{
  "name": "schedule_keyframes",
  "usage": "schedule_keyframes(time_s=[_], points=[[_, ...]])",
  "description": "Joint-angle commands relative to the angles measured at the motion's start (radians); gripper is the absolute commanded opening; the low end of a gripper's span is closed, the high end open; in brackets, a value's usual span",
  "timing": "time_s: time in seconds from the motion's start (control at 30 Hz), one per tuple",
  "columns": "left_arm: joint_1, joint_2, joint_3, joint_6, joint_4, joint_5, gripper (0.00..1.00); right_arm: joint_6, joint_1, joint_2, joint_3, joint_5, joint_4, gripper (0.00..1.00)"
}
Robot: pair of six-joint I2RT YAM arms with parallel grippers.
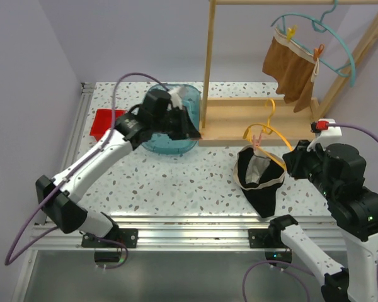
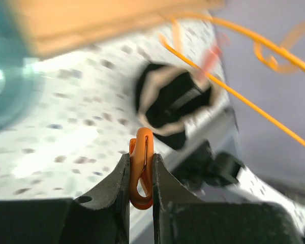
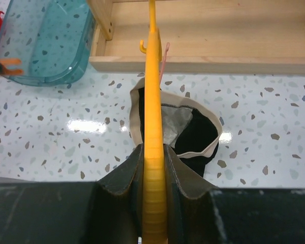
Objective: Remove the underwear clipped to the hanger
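Black underwear [image 1: 259, 179] at table ctr-right, approx 4 o'clock from teal basin [image 1: 152, 143], hanging above table [image 1: 176, 182], waistband gaping, pale lining showing, pinned by one pinkish peg [image 1: 257, 139] to yellow hanger [image 3: 152, 76]. R gripper [image 3: 154, 152] clamped tight on that hanger. L gripper [image 2: 141, 170] pinching loose orange peg [image 2: 142, 152], at basin's 3 o'clock rim. Rust-brown underwear [image 1: 291, 72] far off at 1 o'clock, pegged to teal hanger [image 1: 351, 66] on wooden rack [image 1: 208, 63].

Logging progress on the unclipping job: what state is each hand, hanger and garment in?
Left hand, shut on an orange clip.
Right hand, shut on the yellow hanger.
Black underwear, clipped to the yellow hanger by one pink clip.
Brown underwear, clipped to the teal hanger.
Teal hanger, hung on the wooden rack.
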Motion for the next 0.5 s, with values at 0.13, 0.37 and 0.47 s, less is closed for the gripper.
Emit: schedule_keyframes(time_s=[0.13, 0.37, 0.47], points=[[0.274, -0.096, -0.095, 0.170, -0.032, -0.270, 0.00, 0.010, -0.003, -0.011, 0.056, -0.052, 0.030, 0.00], [0.338, 0.033, 0.024, 0.239, -0.020, -0.324, 0.00, 0.013, -0.001, -0.013, 0.093, -0.058, 0.010, 0.00], [0.370, 0.059, 0.058, 0.248, -0.023, -0.324, 0.00, 0.014, -0.001, -0.021, 0.095, -0.061, 0.002, 0.00]])
